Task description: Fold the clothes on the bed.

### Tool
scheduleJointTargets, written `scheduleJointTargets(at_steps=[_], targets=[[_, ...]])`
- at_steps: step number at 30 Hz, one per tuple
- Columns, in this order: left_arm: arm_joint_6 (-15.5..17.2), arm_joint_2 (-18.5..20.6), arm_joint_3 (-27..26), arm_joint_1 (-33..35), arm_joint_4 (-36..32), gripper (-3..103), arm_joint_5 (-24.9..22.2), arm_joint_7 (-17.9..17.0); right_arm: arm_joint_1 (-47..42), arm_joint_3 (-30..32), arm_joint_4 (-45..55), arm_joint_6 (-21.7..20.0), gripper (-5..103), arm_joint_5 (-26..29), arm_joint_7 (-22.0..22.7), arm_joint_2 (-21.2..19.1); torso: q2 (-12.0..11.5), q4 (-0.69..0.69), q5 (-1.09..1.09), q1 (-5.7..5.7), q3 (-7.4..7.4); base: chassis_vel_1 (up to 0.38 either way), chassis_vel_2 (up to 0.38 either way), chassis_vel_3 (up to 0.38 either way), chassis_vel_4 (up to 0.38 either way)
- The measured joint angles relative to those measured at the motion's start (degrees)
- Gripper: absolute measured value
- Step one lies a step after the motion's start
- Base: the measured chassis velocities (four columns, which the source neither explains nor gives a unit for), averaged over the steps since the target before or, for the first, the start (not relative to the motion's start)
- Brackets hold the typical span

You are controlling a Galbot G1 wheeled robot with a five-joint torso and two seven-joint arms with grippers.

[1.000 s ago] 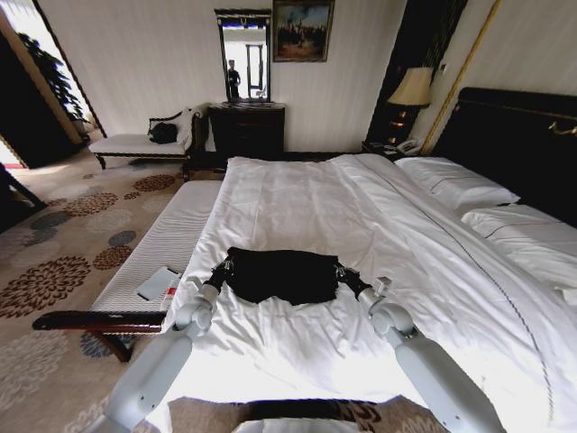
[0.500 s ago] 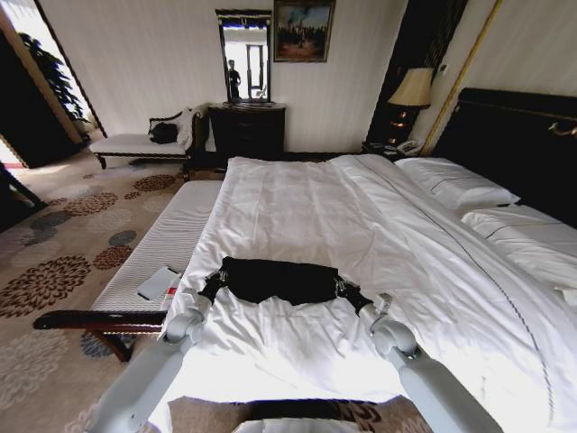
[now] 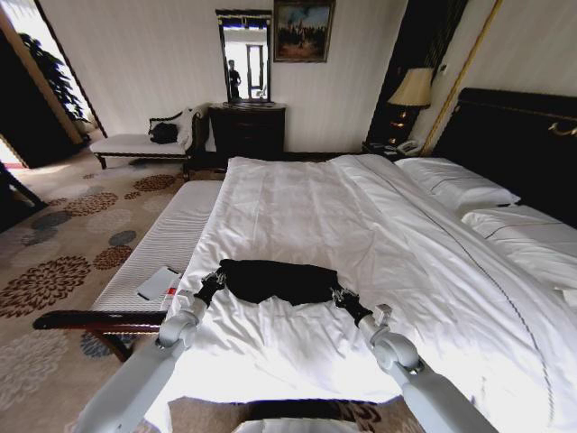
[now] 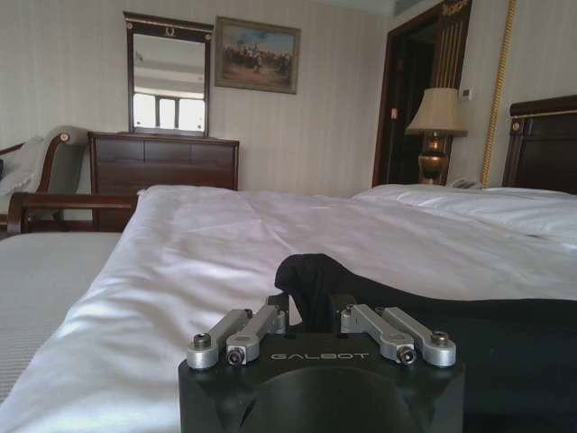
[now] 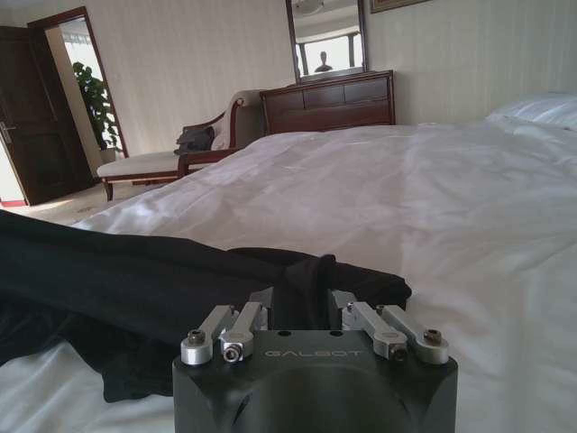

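Between the left claw and the right claw, each letting go of one end, the black T-shirt is lying bunched on the bed.

Streaming daylight in from a doorway at ten o'clock, glaring on white bed sheets. Glowing softly: a lamp at one o'clock. Bending straight walls near head-view edges. Blurring nothing noticeably.
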Motion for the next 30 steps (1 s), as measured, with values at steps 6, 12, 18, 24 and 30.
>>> scheduleJointTargets(at_steps=[6, 12, 18, 24, 30], targets=[[-0.54, 1.25, -7.53, 6.27, -5.59, 46, 2.81, 0.01, -5.89, 4.63, 6.94, 0.54, 55, -2.06, 0.80, -1.27, 0.01, 0.00, -0.02, -0.02, -0.01, 0.000, 0.000, 0.000, 0.000], [-0.56, 1.97, -12.18, 8.62, -8.42, 68, 4.03, 0.01, -0.53, 4.11, 5.98, 0.63, 72, -1.26, 2.48, -4.22, 0.01, 0.02, -0.04, -0.01, 0.00, 0.000, 0.000, 0.000, 0.000], [0.25, 4.37, -10.62, 6.90, -9.30, 90, 4.65, 0.02, 14.51, -2.09, -4.87, 0.90, 93, -0.39, 2.20, -6.73, -0.01, -0.01, -0.04, -0.01, 0.01, 0.000, 0.000, 0.000, 0.000], [1.42, 4.11, -9.88, 8.09, -10.39, 100, 3.62, 0.00, 29.16, -13.93, -22.03, 5.13, 100, -2.09, -0.69, -5.37, -0.02, 0.06, 0.00, 0.00, 0.02, 0.000, 0.000, 0.000, 0.000], [2.47, 5.58, -9.97, 10.49, -13.86, 100, 2.84, 0.00, 39.48, -21.34, -32.15, 7.92, 100, -3.66, -3.08, -2.86, -0.02, 0.03, -0.04, 0.00, 0.01, 0.000, 0.000, 0.000, 0.000]])
